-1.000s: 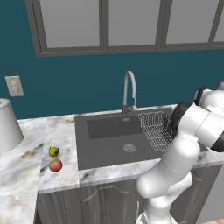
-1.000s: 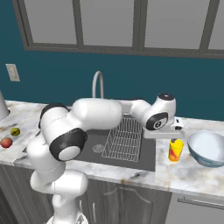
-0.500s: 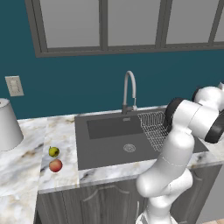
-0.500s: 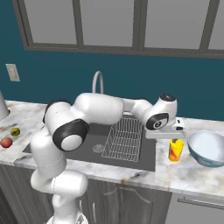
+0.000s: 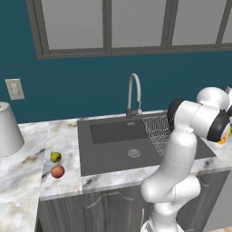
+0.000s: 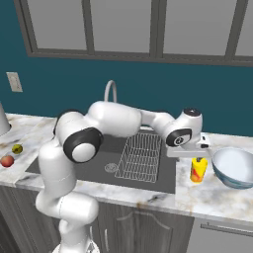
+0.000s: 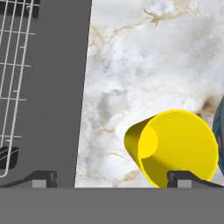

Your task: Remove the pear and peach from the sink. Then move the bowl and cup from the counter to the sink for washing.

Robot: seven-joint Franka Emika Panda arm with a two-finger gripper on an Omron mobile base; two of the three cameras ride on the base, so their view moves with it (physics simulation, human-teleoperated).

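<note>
Simulated kitchen: white Panda arm reaches across the dark grey rectangular sink [image 5: 113,149] w/ its gripper [image 7: 113,178] above the bright yellow cylindrical cup [image 6: 198,169], jaws spread wide & holding nothing; in hand view the right fingertip overlaps the cup's rim, the left sits over the sink edge. Cup stands upright on the veined white marble counter [image 6: 217,195], right of the basin, just beside the wide, pale bluish translucent bowl [image 6: 233,167]. Wire rack [image 6: 140,156] lies in the sink's right half; curved steel faucet [image 5: 133,93] rises behind. Left of the sink, yellow-green pear [image 5: 55,157] & reddish peach [image 5: 57,171] sit close together on the marble, near a grey-white conical vessel [image 5: 8,129].
</note>
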